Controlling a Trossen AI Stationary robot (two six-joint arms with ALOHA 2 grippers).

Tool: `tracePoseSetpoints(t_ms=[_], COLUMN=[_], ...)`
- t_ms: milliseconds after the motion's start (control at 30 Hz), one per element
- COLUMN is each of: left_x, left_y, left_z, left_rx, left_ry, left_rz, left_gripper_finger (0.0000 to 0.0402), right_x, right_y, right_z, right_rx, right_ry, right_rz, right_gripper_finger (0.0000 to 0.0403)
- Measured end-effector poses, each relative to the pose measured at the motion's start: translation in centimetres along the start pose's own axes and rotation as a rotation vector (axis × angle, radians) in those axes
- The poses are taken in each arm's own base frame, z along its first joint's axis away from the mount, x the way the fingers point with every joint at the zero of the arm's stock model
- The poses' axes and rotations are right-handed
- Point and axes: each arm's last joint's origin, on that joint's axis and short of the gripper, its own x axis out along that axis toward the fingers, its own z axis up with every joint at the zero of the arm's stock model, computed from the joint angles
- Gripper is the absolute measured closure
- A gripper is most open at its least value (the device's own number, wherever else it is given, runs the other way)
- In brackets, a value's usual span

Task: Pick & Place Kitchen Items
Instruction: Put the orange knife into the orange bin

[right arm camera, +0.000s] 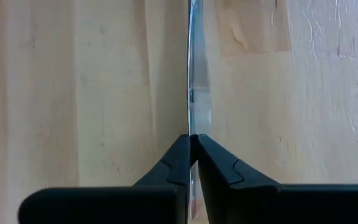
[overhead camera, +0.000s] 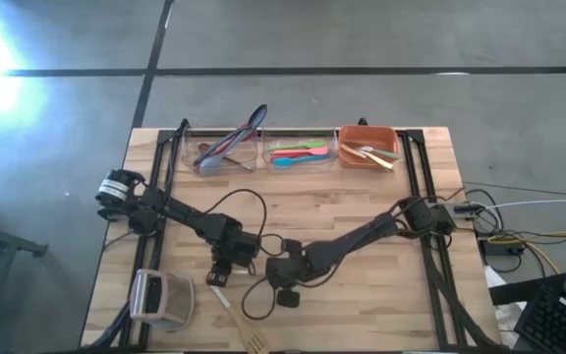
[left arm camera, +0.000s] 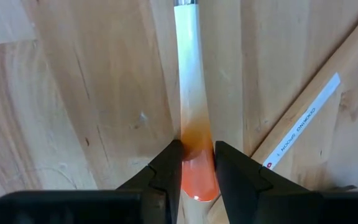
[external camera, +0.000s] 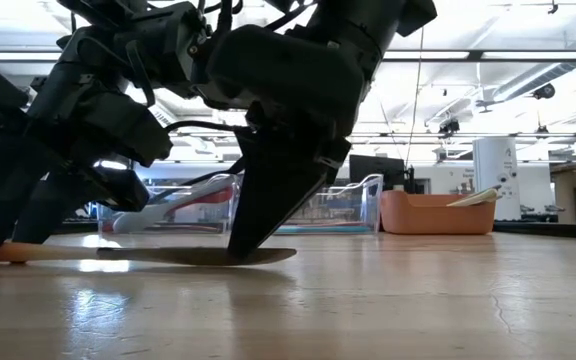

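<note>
The left gripper [left arm camera: 197, 168] pinches the orange-and-white handle [left arm camera: 190, 118] of a utensil lying flat on the table [overhead camera: 362, 211]. The right gripper [right arm camera: 192, 158] presses its fingers on the thin metal blade [right arm camera: 199, 81], probably so both ends lift together. Other utensils [overhead camera: 298, 152] wait in the far bins [overhead camera: 332, 162].

White-to-orange utensil handle [left arm camera: 191, 112], silver blade [right arm camera: 199, 87], orange bin [overhead camera: 367, 147], pale striped wood table [overhead camera: 362, 216] (butcher-block).
</note>
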Motion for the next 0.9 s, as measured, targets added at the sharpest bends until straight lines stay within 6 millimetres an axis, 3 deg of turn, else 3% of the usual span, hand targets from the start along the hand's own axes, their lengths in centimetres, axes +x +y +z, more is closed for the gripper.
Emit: tracePoseSetpoints(t_ms=[367,567,700,900], left_x=[0.0,0.0,0.0,-0.1], left_y=[-0.1,-0.2,-0.2,-0.1], left_z=[0.0,0.1,0.1,0.1], left_rx=[0.021,0.054,0.068,0.056], left_ry=[0.0,-0.006,-0.01,-0.008], left_rz=[-0.036,-0.097,-0.102,-0.094], left_gripper_finger=[0.0323,0.0331,0.0352,0.0362], right_x=[0.2,0.3,0.3,0.3], right_y=[-0.4,-0.9,-1.1,-1.6], right_z=[0.2,0.3,0.4,0.6], right_rx=[-0.055,-0.052,-0.046,-0.035], right_ry=[-0.069,-0.08,-0.065,-0.008], right_rz=[-0.144,-0.184,-0.156,-0.034], right_gripper_finger=[0.0322,0.0308,0.0318,0.0383])
